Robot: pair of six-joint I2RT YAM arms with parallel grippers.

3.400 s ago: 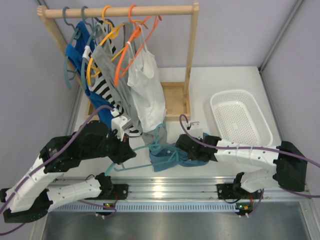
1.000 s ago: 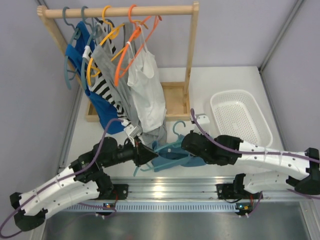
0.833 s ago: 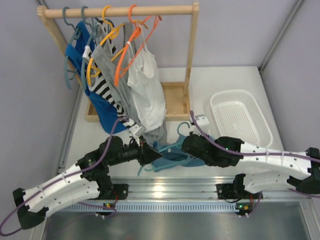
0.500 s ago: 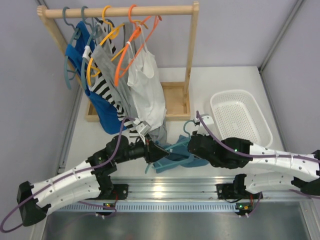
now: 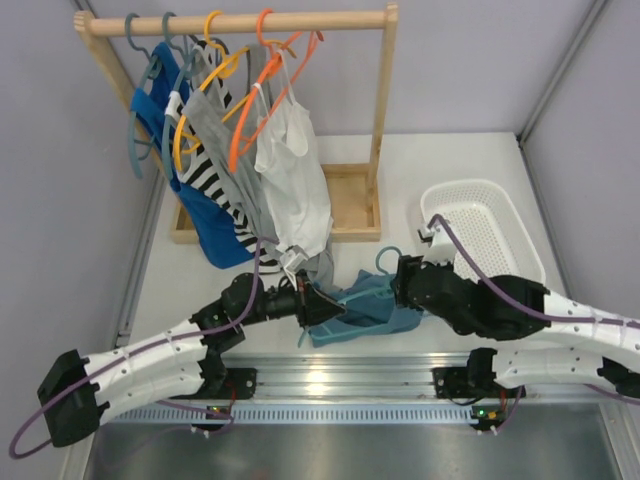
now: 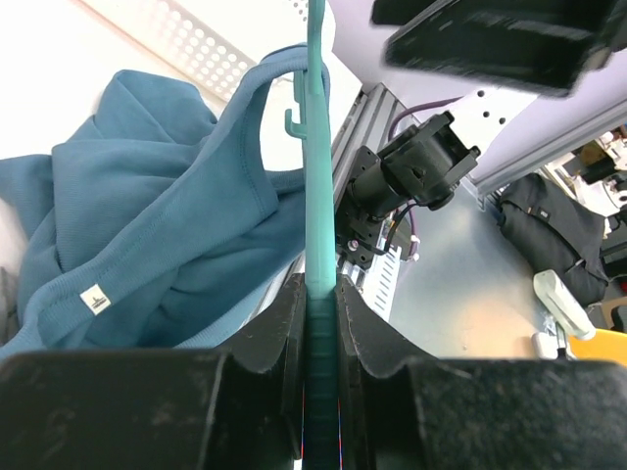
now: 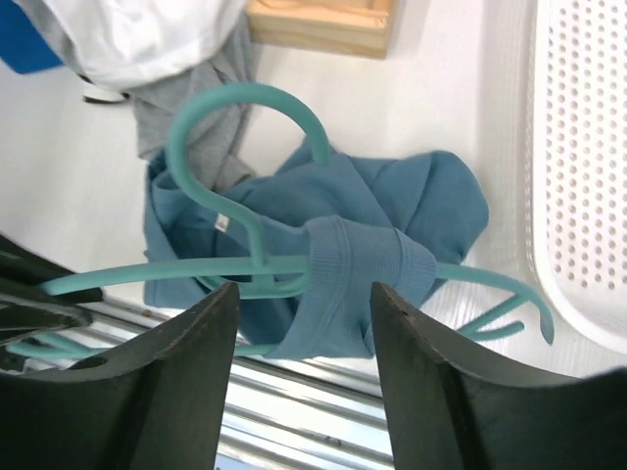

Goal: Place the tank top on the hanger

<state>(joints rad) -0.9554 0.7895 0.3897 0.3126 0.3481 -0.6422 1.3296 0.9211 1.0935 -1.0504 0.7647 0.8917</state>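
Teal-blue fabric bunched at the near edge of the white table [image 5: 440, 160]: the tank top [image 5: 372, 306] lies crumpled between the two arms, just in front of the wooden rack [image 5: 240, 20] and its row of hung garments. The left gripper [image 5: 322, 305] has its fingers pressed together on one end of the light teal hanger [image 6: 317, 186], which the left wrist camera shows edge-on, running straight out from the clamped jaws with a strap of the tank top [image 6: 147, 255] curving up against it. From the right wrist camera the hanger [image 7: 211, 147] lies across the garment, its hook curling toward the rack's wooden base, and a broad band of the tank top [image 7: 358, 259] is wrapped over the hanger's bar just right of the hook's stem, while the rest of the cloth spreads out beneath. The right gripper [image 7: 304, 290] hangs above that wrapped band with its two fingers spread well apart, one on each side of it, gripping nothing. A white perforated basket [image 5: 470, 184] sits on the table to the right, near the right arm and apart from the tank top.
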